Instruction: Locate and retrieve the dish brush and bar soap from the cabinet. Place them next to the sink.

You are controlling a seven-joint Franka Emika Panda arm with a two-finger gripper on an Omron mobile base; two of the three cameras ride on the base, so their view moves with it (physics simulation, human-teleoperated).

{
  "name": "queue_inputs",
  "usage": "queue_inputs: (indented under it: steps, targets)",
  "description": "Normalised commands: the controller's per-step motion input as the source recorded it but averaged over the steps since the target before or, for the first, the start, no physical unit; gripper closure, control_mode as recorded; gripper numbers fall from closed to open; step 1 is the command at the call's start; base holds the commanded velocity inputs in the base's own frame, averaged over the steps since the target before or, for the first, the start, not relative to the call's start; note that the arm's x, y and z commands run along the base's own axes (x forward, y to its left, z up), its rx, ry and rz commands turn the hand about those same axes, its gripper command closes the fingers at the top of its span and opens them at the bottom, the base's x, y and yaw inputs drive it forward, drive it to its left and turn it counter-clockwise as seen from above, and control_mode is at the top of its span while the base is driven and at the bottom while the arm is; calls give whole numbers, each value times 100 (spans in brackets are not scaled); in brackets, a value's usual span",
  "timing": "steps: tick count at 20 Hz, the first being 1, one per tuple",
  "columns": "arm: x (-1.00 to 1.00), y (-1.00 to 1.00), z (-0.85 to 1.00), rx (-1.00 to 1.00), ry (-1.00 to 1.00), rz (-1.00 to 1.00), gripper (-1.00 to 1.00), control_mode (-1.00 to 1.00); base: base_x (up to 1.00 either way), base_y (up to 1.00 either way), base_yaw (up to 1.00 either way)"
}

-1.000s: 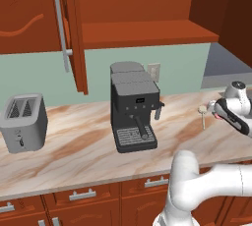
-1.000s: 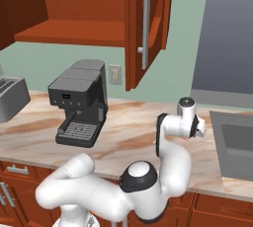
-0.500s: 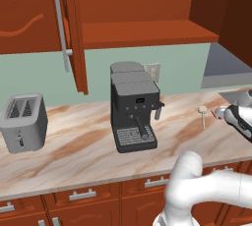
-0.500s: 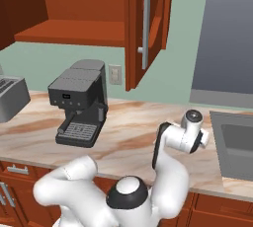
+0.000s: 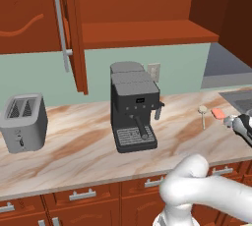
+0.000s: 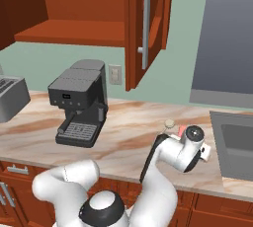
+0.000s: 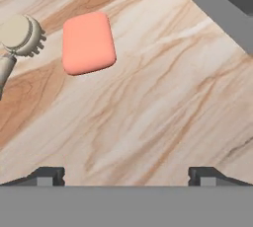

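Note:
The pink bar soap (image 7: pixel 89 42) lies flat on the marbled counter beside the dish brush (image 7: pixel 19 32), whose round cream head touches the counter with its pale handle running off to the side. Both rest just left of the sink (image 5: pixel 239 100); the brush (image 5: pixel 203 112) and soap (image 5: pixel 218 113) show there too. My gripper (image 7: pixel 126 176) hangs low over bare counter close to the soap, open, with nothing between its fingers (image 7: pixel 47 175). In the right base view the hand (image 6: pixel 203 153) covers most of the soap, and the brush head (image 6: pixel 169 123) peeks out behind it. The cabinet (image 5: pixel 69 28) door stands open.
A black coffee machine (image 5: pixel 134 106) stands mid-counter and a silver toaster (image 5: pixel 22 122) sits at the left. The sink's grey rim (image 7: pixel 217 9) runs close by the hand. Drawers with short handles (image 5: pixel 82 195) line the front below the counter. The cabinet's open door (image 6: pixel 148 23) juts out overhead.
The hand has moved back from the soap, toward the front edge of the counter. The jaws have stayed wide. Brush and soap have not moved.

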Motion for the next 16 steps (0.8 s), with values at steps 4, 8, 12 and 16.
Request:
queue_inputs:
  steps: [4, 8, 12, 16]
  targets:
    - [-76, 37, 6, -3, -5, 0, -100, -100, 0, 0, 0]
    - [-83, 47, 9, -6, -9, -1, -100, -100, 0, 0, 0]
    - [-63, 56, 18, -12, -13, -1, -100, -100, 0, 0, 0]
    - [-65, 60, 27, -13, -14, -2, -100, -100, 0, 0, 0]
